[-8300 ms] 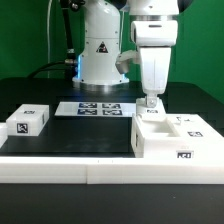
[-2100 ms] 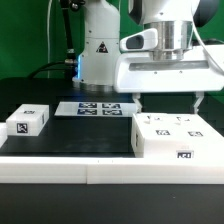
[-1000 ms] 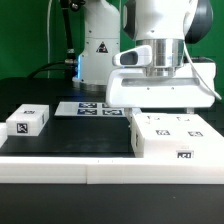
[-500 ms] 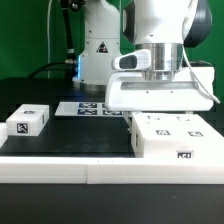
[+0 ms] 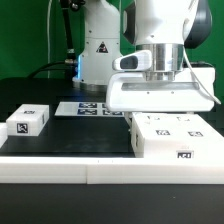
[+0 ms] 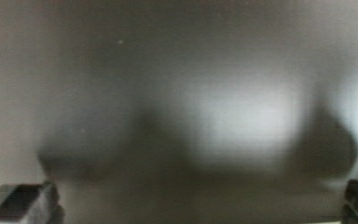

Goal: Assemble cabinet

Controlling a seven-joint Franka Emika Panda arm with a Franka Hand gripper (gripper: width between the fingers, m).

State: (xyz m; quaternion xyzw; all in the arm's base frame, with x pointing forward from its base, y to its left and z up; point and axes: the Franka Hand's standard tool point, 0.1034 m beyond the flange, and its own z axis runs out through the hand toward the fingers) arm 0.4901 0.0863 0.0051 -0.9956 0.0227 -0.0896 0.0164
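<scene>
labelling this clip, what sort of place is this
Probably a robotics lab bench: a robot arm over a black table, the marker board with printed tags, and a tagged white cabinet.

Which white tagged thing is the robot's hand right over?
None; it is down just behind the large white plastic box on the exterior view's right; the small white block and flat marker board lie further left.

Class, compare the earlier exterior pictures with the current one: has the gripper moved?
Yes. Judged against the fixed marker board, the gripper has dropped and now is low just behind the cabinet, jaws open.
</scene>
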